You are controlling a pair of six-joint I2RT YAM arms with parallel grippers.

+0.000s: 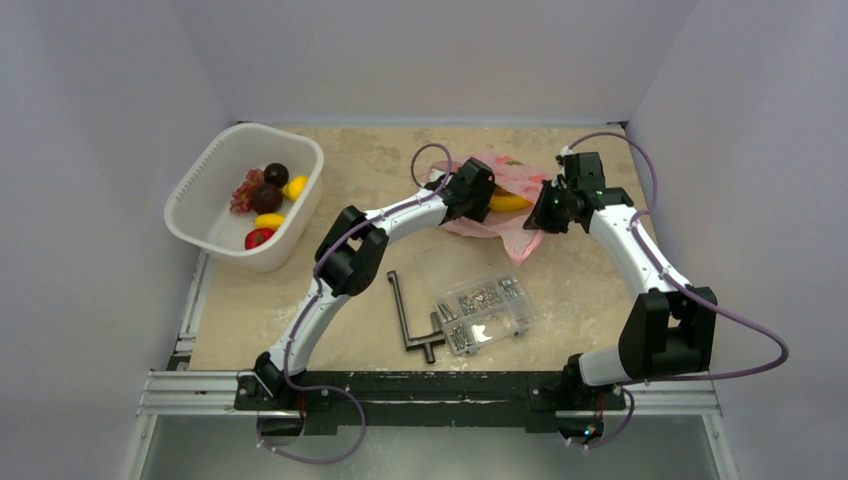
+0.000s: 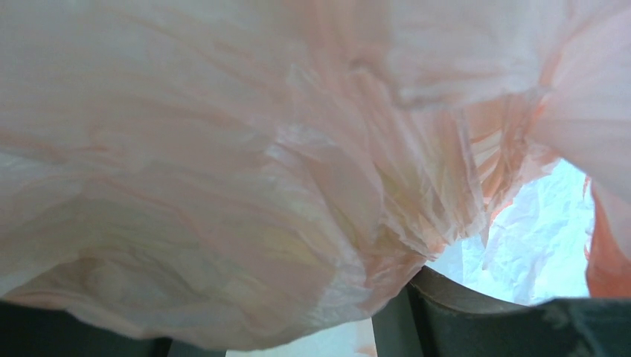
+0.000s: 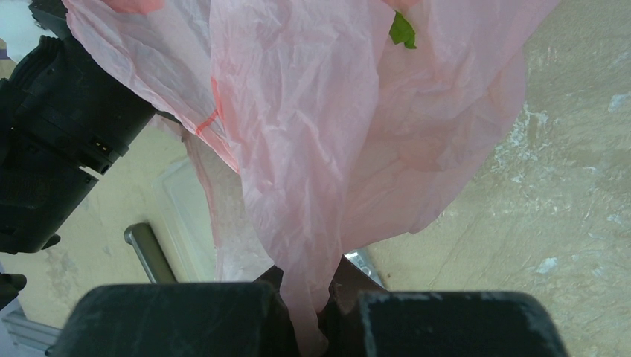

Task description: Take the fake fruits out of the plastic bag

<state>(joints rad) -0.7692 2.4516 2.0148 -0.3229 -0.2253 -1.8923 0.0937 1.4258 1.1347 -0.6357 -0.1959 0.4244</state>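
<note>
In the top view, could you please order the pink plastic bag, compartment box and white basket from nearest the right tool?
1. pink plastic bag, pinched in the right tool.
2. compartment box, nearer and left.
3. white basket, far left.

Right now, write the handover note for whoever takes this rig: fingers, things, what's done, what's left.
The right gripper has its fingers shut on a fold of the plastic bag.
The left gripper is at the bag's opening, and plastic covers its camera. Its fingers are part open.
Done: six fake fruits lie in the white basket, far left.
Left: a yellow banana shows in the bag, and something green shows at the bag in the right wrist view. Take out whatever is inside.
</note>
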